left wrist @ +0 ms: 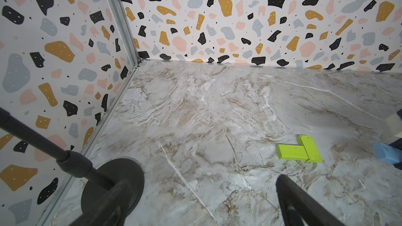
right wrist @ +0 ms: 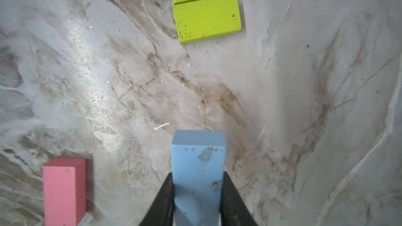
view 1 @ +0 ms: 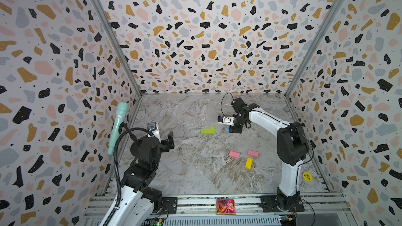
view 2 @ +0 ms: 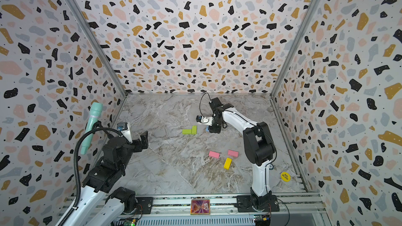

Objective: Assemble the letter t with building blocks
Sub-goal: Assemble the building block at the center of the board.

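Table [view 1: 185,177]: marble-patterned top inside walls with a terrazzo pattern; all the loose bricks lie near its middle or on its right half
Right arm [view 1: 289,144]: reaches from the near right corner toward the middle of the far side, its wrist bent down over the table
Left arm [view 1: 134,192]: folded near the left wall, well apart from every brick
Teal microphone [view 1: 118,122]: upright on a black gooseneck against the left wall, beside the left arm
Left gripper [view 1: 169,141]: fingers spread apart with nothing between them, held above the table
Right gripper [right wrist: 198,183]: fingers pressed onto the two long sides of the blue brick, tip pointed down at the table
Green bricks [view 1: 205,131] [view 1: 212,129]: flat and touching, set at a right angle as an L, near the table's middle
Pink bricks [view 1: 234,154] [view 1: 253,153]: flat, side by side with a gap, nearer the front than the green pair
Yellow brick [view 1: 248,163]: flat and angled, just in front of the pink pair
Blue brick [right wrist: 198,159]: clamped in the right gripper, just to the right of the green L; whether it touches the table cannot be told
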`<action>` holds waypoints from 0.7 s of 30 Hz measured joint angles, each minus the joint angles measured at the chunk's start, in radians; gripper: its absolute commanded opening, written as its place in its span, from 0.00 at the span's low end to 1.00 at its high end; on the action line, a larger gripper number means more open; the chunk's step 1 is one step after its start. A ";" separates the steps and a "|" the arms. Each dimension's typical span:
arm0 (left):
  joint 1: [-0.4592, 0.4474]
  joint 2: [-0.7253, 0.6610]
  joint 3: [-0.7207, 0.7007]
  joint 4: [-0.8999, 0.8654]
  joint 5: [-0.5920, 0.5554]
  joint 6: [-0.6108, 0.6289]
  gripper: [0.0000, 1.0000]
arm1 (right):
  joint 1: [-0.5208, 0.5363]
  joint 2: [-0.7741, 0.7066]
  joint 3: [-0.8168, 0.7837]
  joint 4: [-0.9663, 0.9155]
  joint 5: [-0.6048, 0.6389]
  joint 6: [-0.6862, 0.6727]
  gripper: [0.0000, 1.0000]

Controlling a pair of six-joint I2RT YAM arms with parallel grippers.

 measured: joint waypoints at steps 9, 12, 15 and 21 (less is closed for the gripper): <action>0.000 -0.005 -0.006 0.004 -0.011 0.000 1.00 | 0.020 0.154 0.107 -0.051 0.028 -0.071 0.18; 0.000 -0.013 -0.016 0.007 -0.013 0.000 0.99 | 0.032 0.179 0.128 -0.053 0.055 -0.081 0.18; 0.000 -0.014 -0.016 0.008 -0.016 0.000 1.00 | 0.045 0.199 0.142 -0.055 0.071 -0.089 0.18; 0.000 -0.014 -0.024 0.023 -0.029 -0.001 0.99 | 0.071 0.252 0.214 -0.078 0.080 -0.093 0.19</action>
